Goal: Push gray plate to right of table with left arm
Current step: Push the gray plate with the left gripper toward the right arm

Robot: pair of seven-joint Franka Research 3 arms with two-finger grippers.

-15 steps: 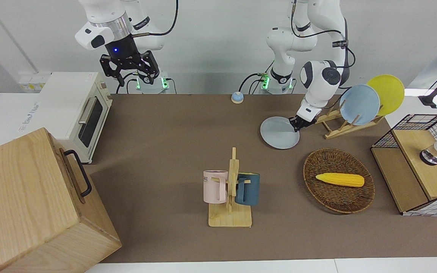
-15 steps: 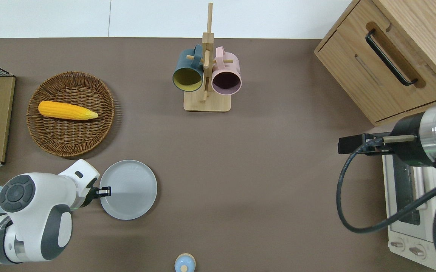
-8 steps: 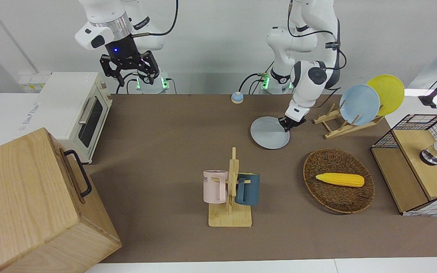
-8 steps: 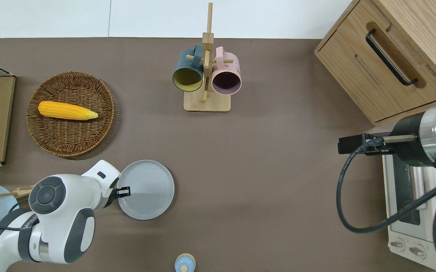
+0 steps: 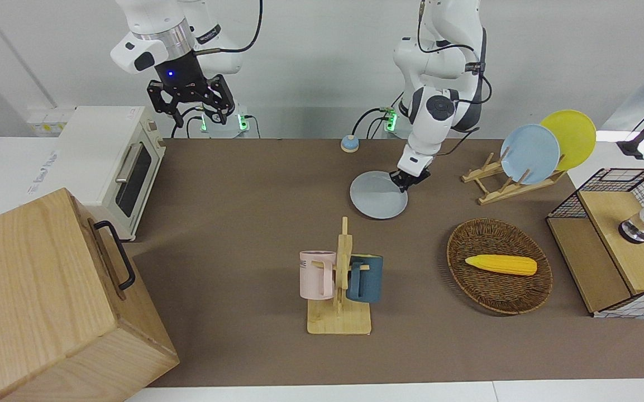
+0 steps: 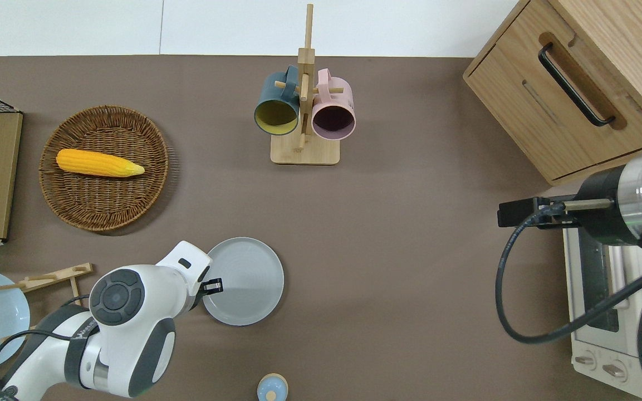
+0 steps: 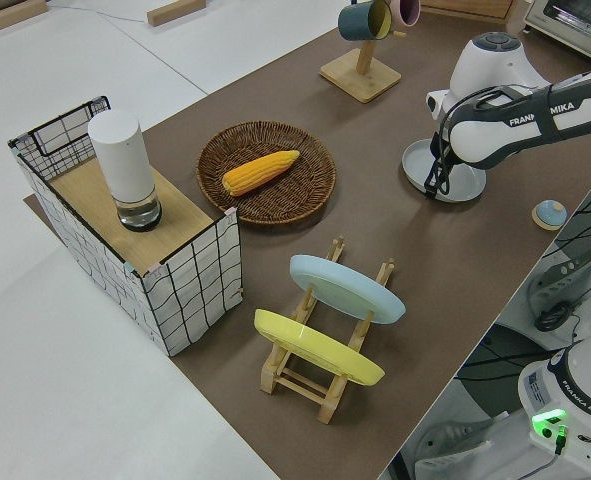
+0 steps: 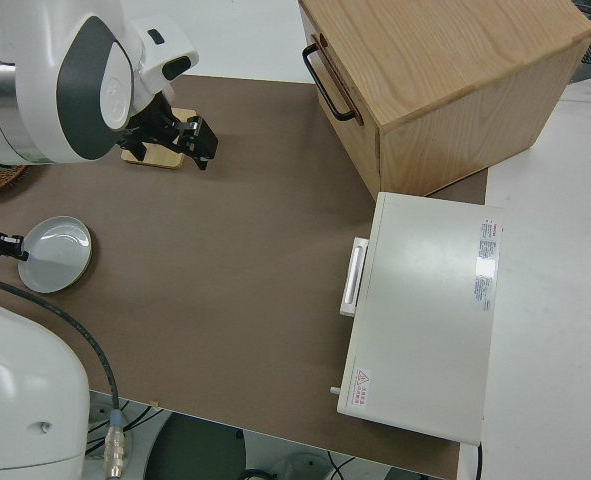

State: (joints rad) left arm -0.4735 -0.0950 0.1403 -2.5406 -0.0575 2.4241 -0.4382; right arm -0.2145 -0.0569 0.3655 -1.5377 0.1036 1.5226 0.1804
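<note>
We're mid-push: left tool (image 6: 214, 286) touching gray plate (image 6: 245, 281) rim, fingers shut; next, drive plate across bench (image 6: 387, 234) toward the right arm's end.

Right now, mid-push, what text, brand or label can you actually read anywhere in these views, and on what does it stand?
"FRANKA" then "MIKA": on the left arm, left side view; letters in between are hidden.
Dark letters on the pink mug: partly hidden, unreadable.
Gray printing on the toaster oven top: too blurred.
Red warning triangle and small print on the toaster oven label, right side view: too small.
Nothing on the gray plate.
</note>
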